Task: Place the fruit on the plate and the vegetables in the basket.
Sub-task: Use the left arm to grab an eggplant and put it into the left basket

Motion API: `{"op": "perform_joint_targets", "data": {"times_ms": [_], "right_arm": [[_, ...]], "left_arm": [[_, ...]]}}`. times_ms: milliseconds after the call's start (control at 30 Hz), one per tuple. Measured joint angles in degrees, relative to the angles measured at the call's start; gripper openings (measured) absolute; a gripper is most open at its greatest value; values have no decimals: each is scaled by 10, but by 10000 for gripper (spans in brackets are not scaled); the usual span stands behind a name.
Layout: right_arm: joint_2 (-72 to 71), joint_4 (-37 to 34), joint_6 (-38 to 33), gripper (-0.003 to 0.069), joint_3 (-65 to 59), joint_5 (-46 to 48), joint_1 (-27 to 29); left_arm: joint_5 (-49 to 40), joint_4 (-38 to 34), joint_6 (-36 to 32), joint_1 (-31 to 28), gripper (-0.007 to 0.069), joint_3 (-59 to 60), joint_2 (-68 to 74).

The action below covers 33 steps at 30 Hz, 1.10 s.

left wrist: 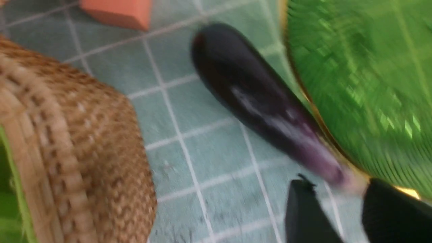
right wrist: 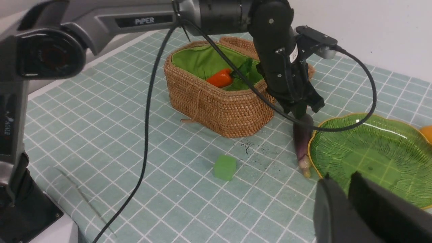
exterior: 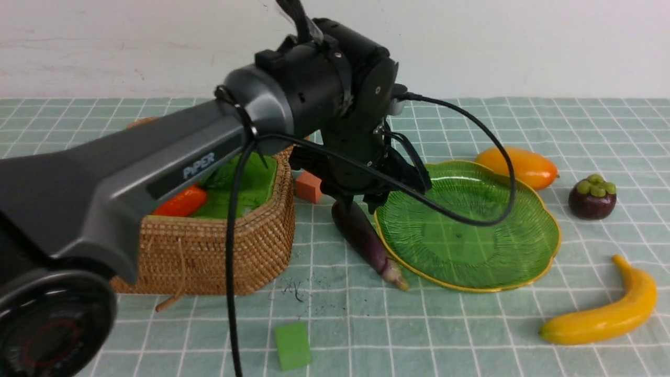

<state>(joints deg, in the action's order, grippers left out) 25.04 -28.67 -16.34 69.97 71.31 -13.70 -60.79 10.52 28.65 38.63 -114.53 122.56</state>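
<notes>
Green checked worktop. Eggplant lies just beside plate, on basket side. Left jaws parted above eggplant, empty; right jaws nearly closed, empty. Grip mid-body, across width, clear of plate rim.

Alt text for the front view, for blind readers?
The left arm reaches down over a long dark-purple eggplant beside a green glass plate. An orange carrot lies in the wicker basket; orange mango, purple mangosteen and yellow banana lie outside the plate.
</notes>
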Motion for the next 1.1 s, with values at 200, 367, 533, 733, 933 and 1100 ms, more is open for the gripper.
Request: {"op": "perform_joint_targets", "data": {"times_ms": [200,367,533,733,933,1100], "right_arm": [[0,0,0,89,0,11,0],[0,0,0,89,0,12,0],[0,0,0,89,0,12,0],[0,0,0,89,0,12,0],[0,0,0,89,0,12,0],[0,1,0,92,0,12,0]], "left_arm": [[15,34,105,-6,469,-23,57],[46,34,125,-11,480,-23,75],[69,56,132,-11,480,-23,83],[77,98,163,-11,480,-24,95],[97,122,193,-12,480,-25,99],[104,128,202,-12,480,-25,105]]}}
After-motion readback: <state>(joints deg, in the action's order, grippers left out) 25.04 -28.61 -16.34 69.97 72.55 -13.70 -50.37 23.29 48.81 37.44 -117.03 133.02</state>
